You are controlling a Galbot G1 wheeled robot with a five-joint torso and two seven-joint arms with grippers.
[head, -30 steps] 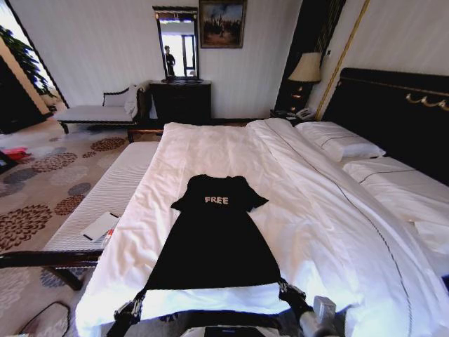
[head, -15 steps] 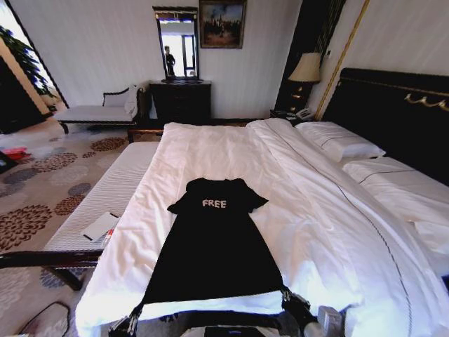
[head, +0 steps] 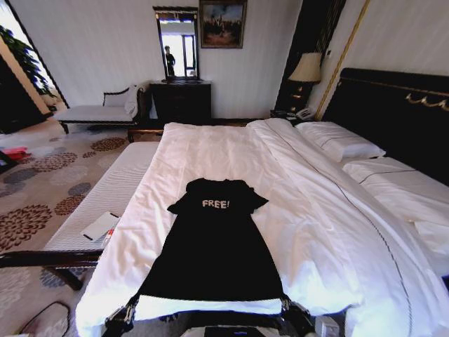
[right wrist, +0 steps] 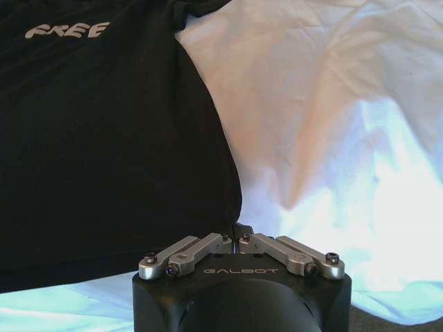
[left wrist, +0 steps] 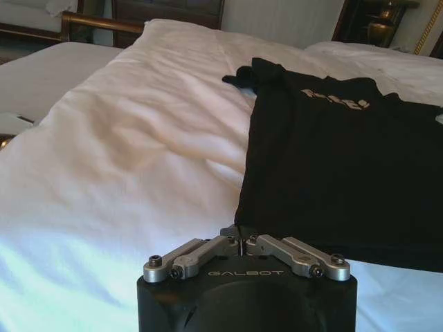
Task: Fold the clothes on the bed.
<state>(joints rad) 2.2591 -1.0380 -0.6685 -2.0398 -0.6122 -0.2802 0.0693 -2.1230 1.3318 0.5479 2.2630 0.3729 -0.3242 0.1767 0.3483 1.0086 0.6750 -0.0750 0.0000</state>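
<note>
A hotel-style bedroom: a large bed point(head: 231, 161) with white duvet and a tall dark headboard point(head: 393, 112). Beyond its far end stand a dresser point(head: 181, 100), mirror point(head: 176, 43), framed painting point(head: 222, 23), and lamp point(head: 306, 69) beside the headboard.

Black T-shirt point(head: 214, 249) — white lettering — on white bed point(head: 337, 232), brown-flowered carpet point(head: 42, 189)
</note>
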